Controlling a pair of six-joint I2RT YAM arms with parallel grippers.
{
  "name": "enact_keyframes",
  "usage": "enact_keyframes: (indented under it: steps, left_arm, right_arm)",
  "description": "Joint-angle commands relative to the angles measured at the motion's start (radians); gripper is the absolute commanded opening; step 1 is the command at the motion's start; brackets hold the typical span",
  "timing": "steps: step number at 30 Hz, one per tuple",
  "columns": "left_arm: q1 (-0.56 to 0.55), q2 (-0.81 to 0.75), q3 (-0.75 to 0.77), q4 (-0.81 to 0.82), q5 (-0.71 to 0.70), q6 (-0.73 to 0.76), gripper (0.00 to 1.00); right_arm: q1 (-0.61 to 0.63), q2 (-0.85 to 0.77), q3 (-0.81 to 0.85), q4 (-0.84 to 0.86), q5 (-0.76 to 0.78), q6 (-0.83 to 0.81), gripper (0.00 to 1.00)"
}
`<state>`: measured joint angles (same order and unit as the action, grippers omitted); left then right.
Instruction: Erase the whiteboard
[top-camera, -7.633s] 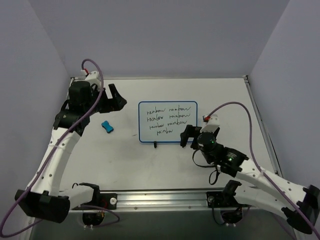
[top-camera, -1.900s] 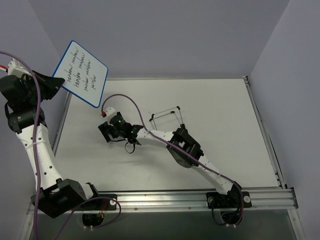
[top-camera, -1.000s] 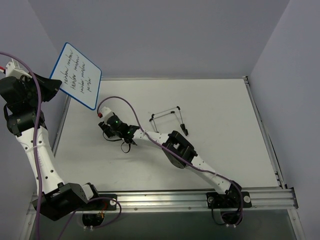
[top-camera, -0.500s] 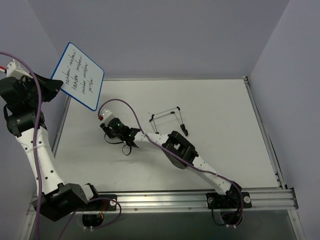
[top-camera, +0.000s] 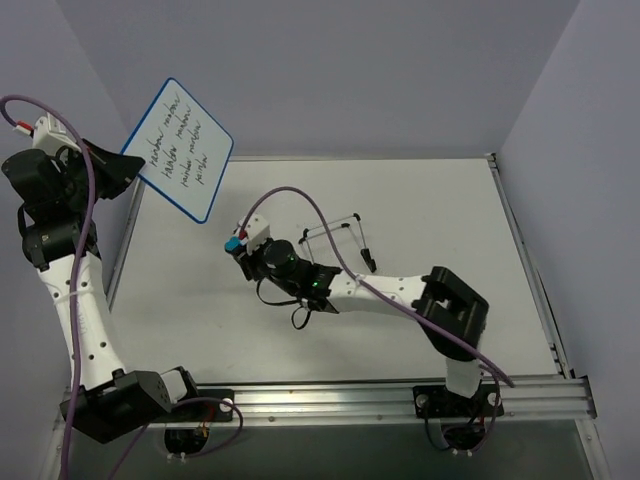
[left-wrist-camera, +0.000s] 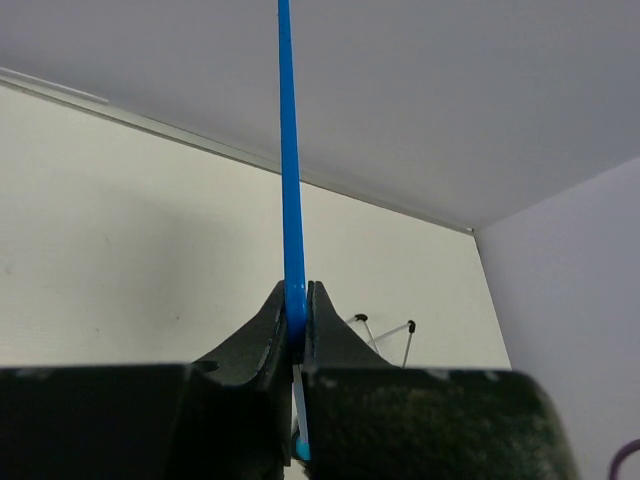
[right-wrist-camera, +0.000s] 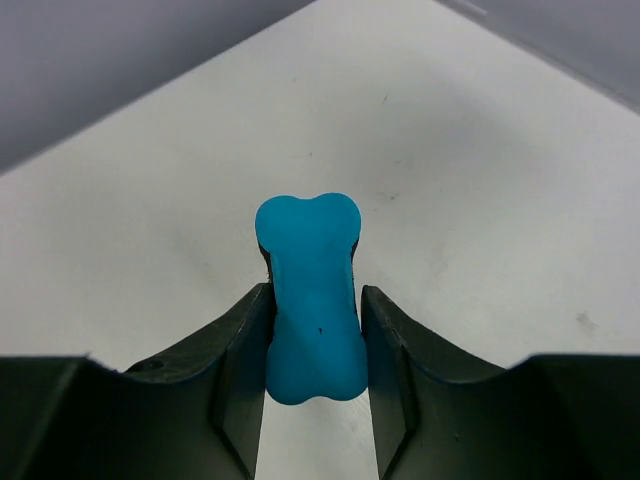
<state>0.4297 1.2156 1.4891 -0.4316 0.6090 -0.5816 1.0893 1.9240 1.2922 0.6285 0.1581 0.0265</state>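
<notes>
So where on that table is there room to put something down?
The widest bare patch of the table is the right side, between the wire stand and the right edge. The back strip along the wall is bare, as is the near-left corner between the left arm and the right arm. The middle is crowded by that arm and the stand.

A white matte bench (top-camera: 450, 210) forms the floor of a small enclosure closed in by three plain, pale lavender-grey walls: a back wall (top-camera: 330, 70) rising from its far edge, a left wall (top-camera: 30, 40) and a right wall (top-camera: 590, 150). A thin metal strip (top-camera: 527, 262) runs along the bench's right edge, and a ribbed aluminium rail (top-camera: 330, 398) spans its near edge. The light is soft and even, casting only faint shadows on the bench top, which shows a few small dark specks (right-wrist-camera: 385, 98) close up.
</notes>
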Motion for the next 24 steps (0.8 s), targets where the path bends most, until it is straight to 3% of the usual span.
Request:
enact_keyframes:
  steps: [1,3,7,12,17,24]
  left_arm:
    - [-0.057,-0.039,0.040,0.172,0.084,0.028,0.02]
    - [-0.127,-0.034,0.048,0.160,0.081,0.060,0.02]
    - [-0.200,-0.008,0.079,0.155,0.103,0.050,0.02]
    - [-0.290,-0.002,-0.032,0.491,0.267,-0.170,0.02]
    - [-0.397,0.005,-0.079,0.516,0.250,-0.204,0.02]
    - [-0.603,0.015,-0.248,0.626,0.117,-0.274,0.02]
  right_arm:
    - [0.009,-0.225,-0.121,0.040,0.107,0.035,0.08]
    - [0.008,-0.383,-0.190,0.001,0.182,0.061,0.02]
    - [0.009,-0.643,-0.355,-0.076,0.291,0.099,0.03]
    - [0.007,-0.844,-0.349,-0.191,0.325,0.073,0.03]
    - [0.003,-0.905,-0.331,-0.171,0.331,-0.011,0.03]
    - [-0.005,-0.803,-0.278,-0.073,0.264,-0.120,0.03]
